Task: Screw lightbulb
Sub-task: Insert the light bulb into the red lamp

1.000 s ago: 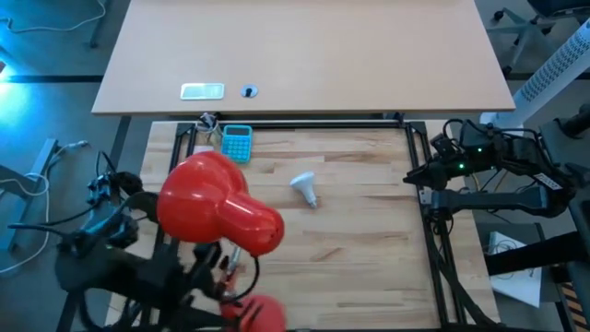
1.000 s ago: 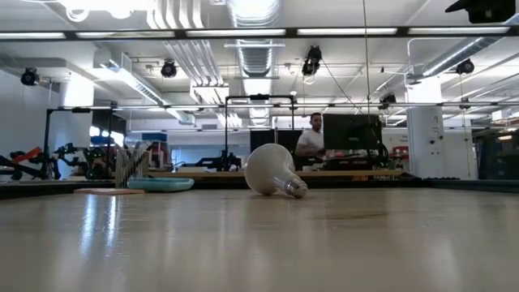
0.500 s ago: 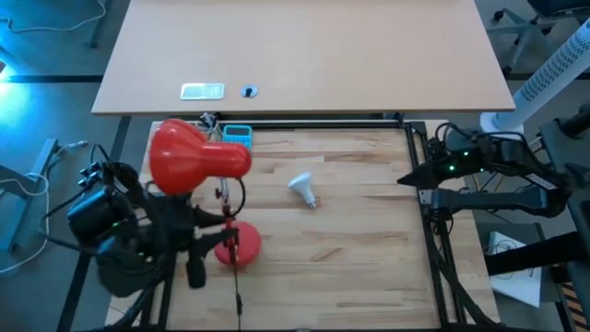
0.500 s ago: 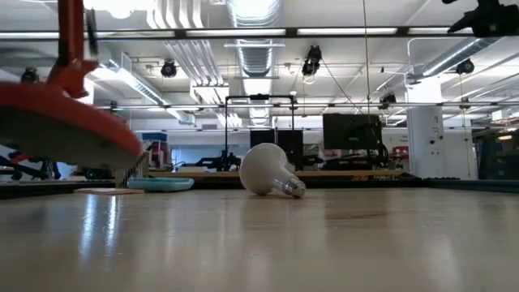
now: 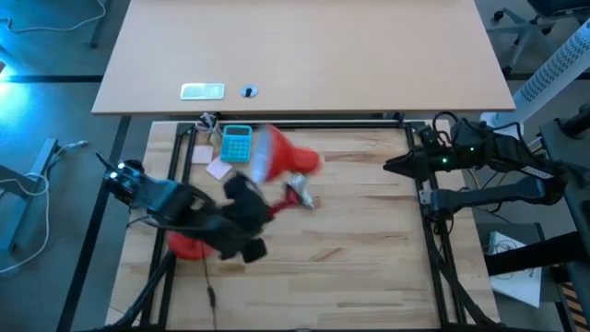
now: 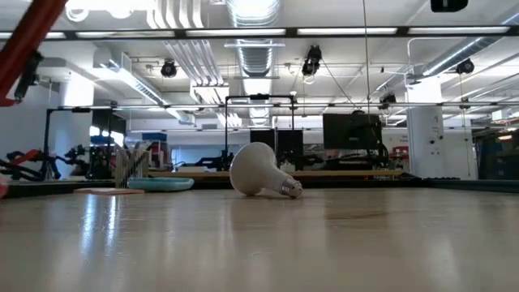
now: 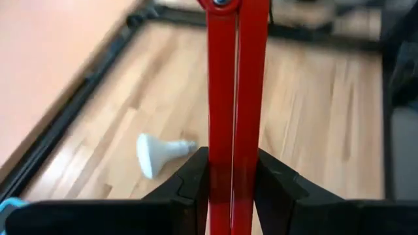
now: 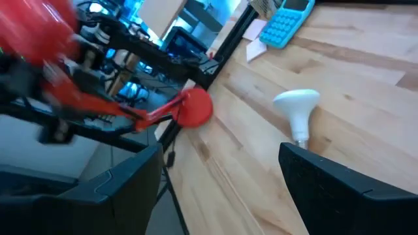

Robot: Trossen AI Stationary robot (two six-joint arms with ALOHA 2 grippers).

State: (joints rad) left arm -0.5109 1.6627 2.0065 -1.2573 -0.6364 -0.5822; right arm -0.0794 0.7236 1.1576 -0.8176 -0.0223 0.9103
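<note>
The white lightbulb (image 5: 304,194) lies on its side on the wooden table (image 5: 359,240), with its dome and neck resting on the wood (image 6: 259,170) (image 7: 157,151) (image 8: 297,108). My left gripper (image 5: 261,210) is over the table's left half, shut on the arm of a red desk lamp (image 5: 277,159). The lamp's cone shade hangs over the bulb's far left side, and its round base (image 8: 194,108) is near the left edge. My right gripper (image 5: 392,164) hovers open at the table's right edge, with the bulb ahead of it. My left gripper pinches the lamp's thin red arm (image 7: 232,156) between its two fingers (image 7: 196,176), which lie across the arm. The arm runs on past the fingers toward the shade, and the lamp is tilted. Whether its base touches the table I cannot tell.
A blue calculator (image 5: 236,143) and a pink note (image 5: 218,170) lie at the far left of the table. A black frame (image 5: 424,231) borders the table. Bare wood spreads across the near and right parts. A larger tan desk (image 5: 304,55) stands behind.
My left gripper has swung the red lamp from the near left corner down and toward the far right. The shade now hangs by the calculator and the bulb. The bulb has shifted slightly on the wood. My right gripper has moved a little toward the table's middle.
</note>
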